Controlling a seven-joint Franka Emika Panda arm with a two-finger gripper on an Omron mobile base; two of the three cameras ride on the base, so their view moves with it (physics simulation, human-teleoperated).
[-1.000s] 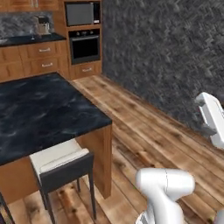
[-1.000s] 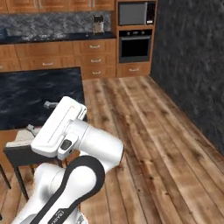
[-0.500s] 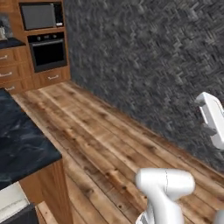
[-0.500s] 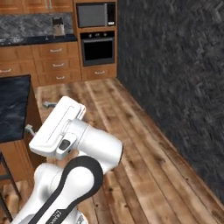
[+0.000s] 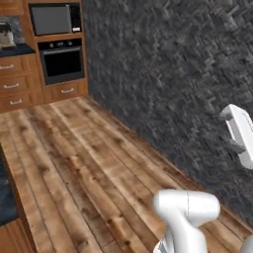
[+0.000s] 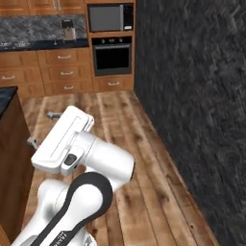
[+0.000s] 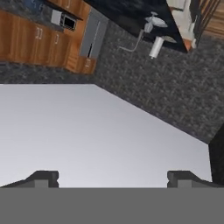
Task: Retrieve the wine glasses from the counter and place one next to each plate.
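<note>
The wine glasses and the plates are out of view. The counter's black worktop runs along the back wall [image 6: 43, 44], and a corner of the black island top [image 6: 6, 93] sits at the left edge, also low on the left [image 5: 5, 197]. My gripper [image 7: 113, 179] is open, its fingertips far apart with nothing between them. It points up and away, toward a pale ceiling and an upside-down black worktop [image 7: 127, 13] with a tap. The hand rides high over the arm's white body [image 6: 42, 128] and at the right edge [image 5: 228, 131].
A dark stone wall [image 5: 173, 74] closes off the right side. Built-in oven [image 5: 62, 62] and microwave [image 5: 52, 19] stand at the back among brown drawers. A small appliance [image 6: 69, 30] sits on the back worktop. Wooden floor [image 5: 89, 163] stretches ahead.
The whole picture has swung: the base has turned right, so the island and stool have slid out to the left and the stone wall has come in. The arm's pose is unchanged.
</note>
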